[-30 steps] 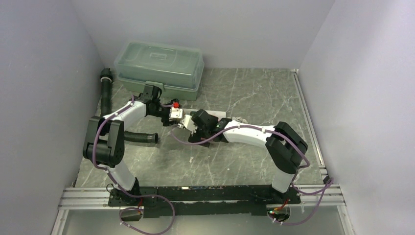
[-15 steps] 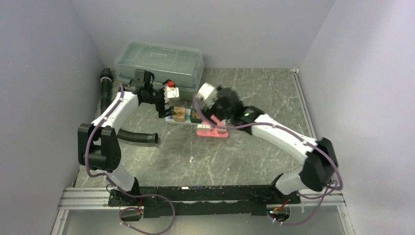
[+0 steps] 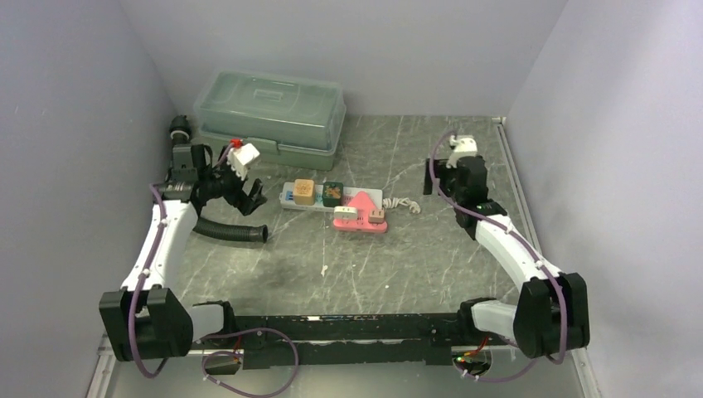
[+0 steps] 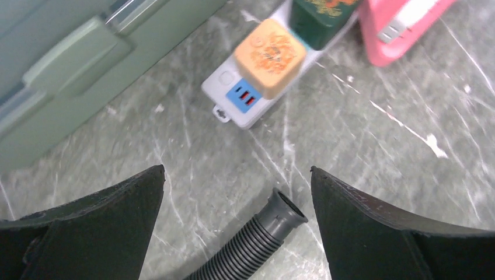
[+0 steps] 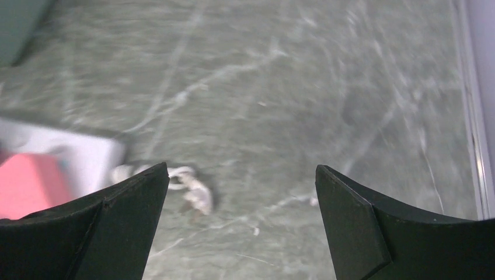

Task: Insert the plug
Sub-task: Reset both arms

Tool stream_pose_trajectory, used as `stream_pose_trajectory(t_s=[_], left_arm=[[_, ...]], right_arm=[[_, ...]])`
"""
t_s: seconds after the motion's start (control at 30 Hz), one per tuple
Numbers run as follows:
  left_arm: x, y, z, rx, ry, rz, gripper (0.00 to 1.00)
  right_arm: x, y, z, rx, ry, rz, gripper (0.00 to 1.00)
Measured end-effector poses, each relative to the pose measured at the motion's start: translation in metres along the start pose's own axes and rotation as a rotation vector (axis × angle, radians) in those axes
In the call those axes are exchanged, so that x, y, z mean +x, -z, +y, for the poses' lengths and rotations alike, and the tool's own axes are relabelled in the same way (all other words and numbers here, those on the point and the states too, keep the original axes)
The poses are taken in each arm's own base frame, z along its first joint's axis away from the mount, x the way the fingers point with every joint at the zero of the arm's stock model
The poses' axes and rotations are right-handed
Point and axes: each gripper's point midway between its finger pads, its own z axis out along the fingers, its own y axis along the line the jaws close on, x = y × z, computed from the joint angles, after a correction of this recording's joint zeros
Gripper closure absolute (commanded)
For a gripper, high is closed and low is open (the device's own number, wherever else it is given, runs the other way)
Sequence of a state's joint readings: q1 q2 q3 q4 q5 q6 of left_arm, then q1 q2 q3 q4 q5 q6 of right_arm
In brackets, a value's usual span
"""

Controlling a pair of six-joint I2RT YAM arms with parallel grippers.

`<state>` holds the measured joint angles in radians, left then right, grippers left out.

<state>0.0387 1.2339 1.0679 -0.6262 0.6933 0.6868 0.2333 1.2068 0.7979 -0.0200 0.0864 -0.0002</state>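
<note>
Toward the left edge of the bench, past the arm bases, the left gripper [image 4: 236, 175] hangs over bare stone with its jaws spread as wide as they go. It holds nothing and touches nothing. The mouth of a corrugated hose [image 4: 252, 244] lies just below it. Toward the right edge, the right gripper [image 5: 242, 169] is likewise wide apart and empty, with a small coil of white cord [image 5: 190, 185] lying ahead of it.

Farther in, mid-bench, the power strip [image 4: 229, 93] carries the orange plug [image 4: 269, 49] next to its USB end, and a dark green plug [image 4: 318, 20] sits just beyond that one, a small gap between them. A pink adapter [image 3: 362, 217] rests against the strip's near edge. Both cubes look seated, so the insertion seems done and what remains is clearing away.

To do that well, keep both sets of jaws wide and stay off the hose and the cord. Then check from above that the orange plug sits flush and untilted. A lidded storage box [image 3: 269, 108] stands at the far left corner.
</note>
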Motion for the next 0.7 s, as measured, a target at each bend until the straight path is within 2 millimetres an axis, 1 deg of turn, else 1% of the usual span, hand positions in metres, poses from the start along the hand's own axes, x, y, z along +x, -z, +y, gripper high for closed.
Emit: stream_pose_trajectory(t_s=[0.1, 0.17, 0.23, 0.3, 0.4, 0.53, 0.6, 0.7], left_arm=[[0.023, 0.002, 0.013, -0.094, 0.100, -0.003, 0.00], [0.050, -0.003, 0.020, -0.150, 0.203, 0.019, 0.00], [0.072, -0.009, 0.024, -0.181, 0.286, 0.038, 0.00], [0.088, -0.016, 0.031, -0.208, 0.357, 0.044, 0.00], [0.108, -0.024, 0.049, -0.265, 0.463, 0.021, 0.00], [0.130, -0.032, 0.075, -0.365, 0.542, -0.037, 0.00], [0.138, -0.036, 0.081, -0.403, 0.555, -0.069, 0.00], [0.149, -0.045, 0.081, -0.432, 0.584, -0.123, 0.00]], right_arm=[[0.029, -0.004, -0.042, 0.134, -0.118, 0.004, 0.00], [0.047, -0.003, -0.066, 0.216, -0.184, 0.010, 0.00], [0.056, -0.002, -0.083, 0.283, -0.224, 0.000, 0.00], [0.060, -0.004, -0.093, 0.326, -0.250, -0.022, 0.00], [0.070, -0.008, -0.101, 0.359, -0.275, -0.044, 0.00], [0.092, -0.012, -0.109, 0.401, -0.282, -0.043, 0.00], [0.102, -0.012, -0.117, 0.430, -0.287, -0.049, 0.00], [0.112, -0.010, -0.126, 0.461, -0.290, -0.072, 0.00]])
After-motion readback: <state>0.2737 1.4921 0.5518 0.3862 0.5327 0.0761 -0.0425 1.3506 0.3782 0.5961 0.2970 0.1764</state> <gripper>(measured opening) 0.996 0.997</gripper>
